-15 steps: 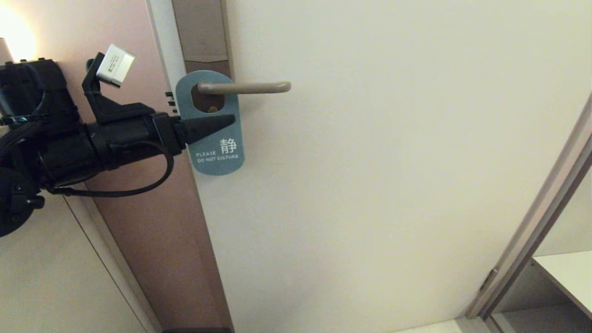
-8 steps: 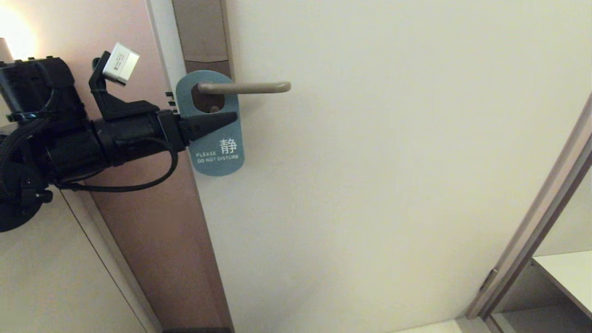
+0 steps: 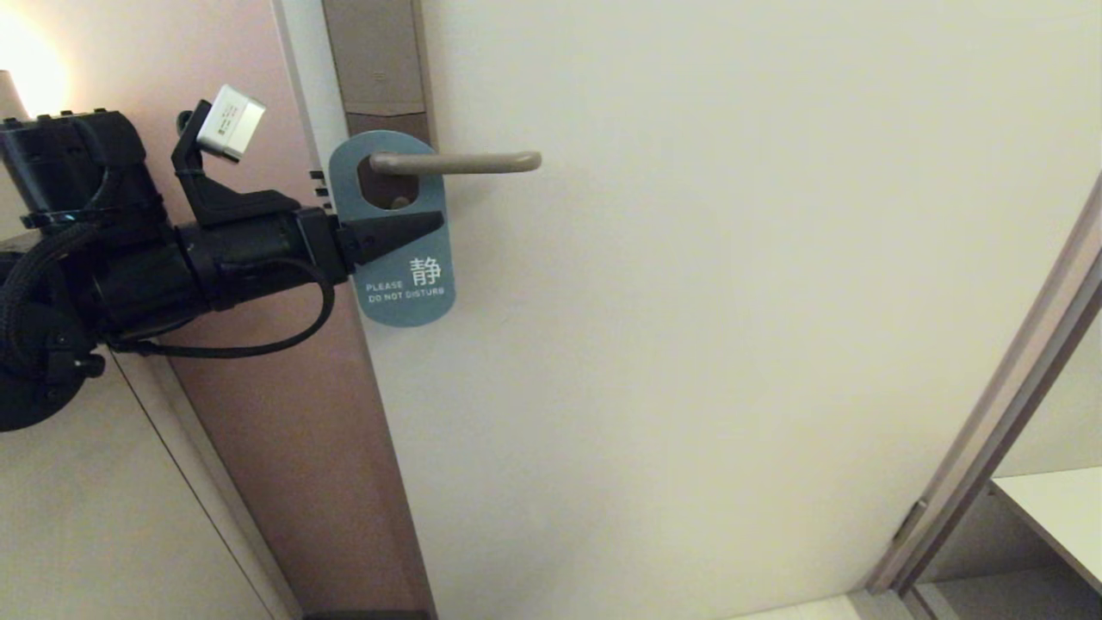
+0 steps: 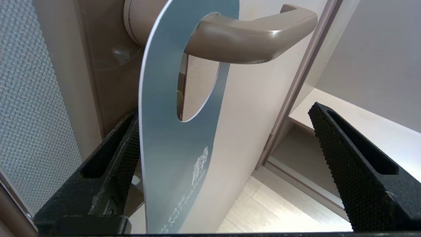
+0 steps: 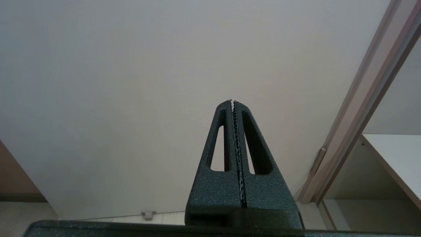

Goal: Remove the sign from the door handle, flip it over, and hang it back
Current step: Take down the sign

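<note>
The sign (image 3: pixel 405 297) hangs by its oval hole on the door handle (image 3: pixel 465 162), blue "DO NOT DISTURB" face outward. My left gripper (image 3: pixel 435 226) reaches in from the left, just below the hole, and is open. In the left wrist view the sign (image 4: pixel 167 148) stands edge-on between the wide-apart fingers. One finger (image 4: pixel 128 141) lies right against its back and the other (image 4: pixel 332 138) is far off its blue face. The handle (image 4: pixel 250 39) passes through the hole above. My right gripper (image 5: pixel 233 102) is shut and empty, facing the bare door, out of the head view.
The handle sits on a tall brown backplate (image 3: pixel 379 60) at the door's (image 3: pixel 732 301) left edge. A pinkish wall panel (image 3: pixel 284 413) lies behind my left arm. A door frame (image 3: pixel 999 413) and a white shelf (image 3: pixel 1059 508) stand at the lower right.
My left arm has crept slightly right toward the door, its fingers reaching a little further across the sign. The sign still hangs on the handle.
</note>
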You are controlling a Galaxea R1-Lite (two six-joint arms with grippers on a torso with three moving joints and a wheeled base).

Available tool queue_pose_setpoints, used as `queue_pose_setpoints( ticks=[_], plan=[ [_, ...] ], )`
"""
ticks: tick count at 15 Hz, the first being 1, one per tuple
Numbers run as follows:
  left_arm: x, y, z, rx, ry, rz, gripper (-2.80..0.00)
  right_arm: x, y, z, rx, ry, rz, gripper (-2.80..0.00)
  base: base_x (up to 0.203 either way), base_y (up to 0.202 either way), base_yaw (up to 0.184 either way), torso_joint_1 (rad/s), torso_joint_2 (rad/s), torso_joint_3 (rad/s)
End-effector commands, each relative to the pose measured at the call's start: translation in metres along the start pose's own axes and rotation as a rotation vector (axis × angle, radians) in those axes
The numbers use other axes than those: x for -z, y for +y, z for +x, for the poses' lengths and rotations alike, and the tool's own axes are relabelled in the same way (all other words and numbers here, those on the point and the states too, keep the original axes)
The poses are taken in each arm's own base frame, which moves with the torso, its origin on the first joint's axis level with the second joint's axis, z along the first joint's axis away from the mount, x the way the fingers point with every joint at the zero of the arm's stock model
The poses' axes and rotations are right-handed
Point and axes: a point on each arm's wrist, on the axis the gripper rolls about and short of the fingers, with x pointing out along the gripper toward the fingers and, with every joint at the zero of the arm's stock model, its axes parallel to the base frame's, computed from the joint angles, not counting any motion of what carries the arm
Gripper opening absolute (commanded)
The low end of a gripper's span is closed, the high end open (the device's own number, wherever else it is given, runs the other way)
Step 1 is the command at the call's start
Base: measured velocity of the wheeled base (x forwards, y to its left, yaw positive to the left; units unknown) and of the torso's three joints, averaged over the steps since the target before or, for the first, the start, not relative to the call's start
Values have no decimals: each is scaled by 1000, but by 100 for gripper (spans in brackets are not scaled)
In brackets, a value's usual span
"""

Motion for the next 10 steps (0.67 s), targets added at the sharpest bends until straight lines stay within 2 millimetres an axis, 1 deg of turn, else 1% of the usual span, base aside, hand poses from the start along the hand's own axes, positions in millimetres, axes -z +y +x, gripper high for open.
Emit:
queue_pose_setpoints(
  ticks=[1,7,10],
  plan=[
    [1,0,1,6,1,0,0,0,0,0,0,-1,0,-280,0,0,0,0,0,0],
    [0,-3,-2,10,-1,-2,0,0,0,0,0,-1,0,-280,0,0,0,0,0,0],
    [9,-4,-4,7,23,-21,0,0,0,0,1,-1,0,-280,0,0,0,0,0,0]
  ],
)
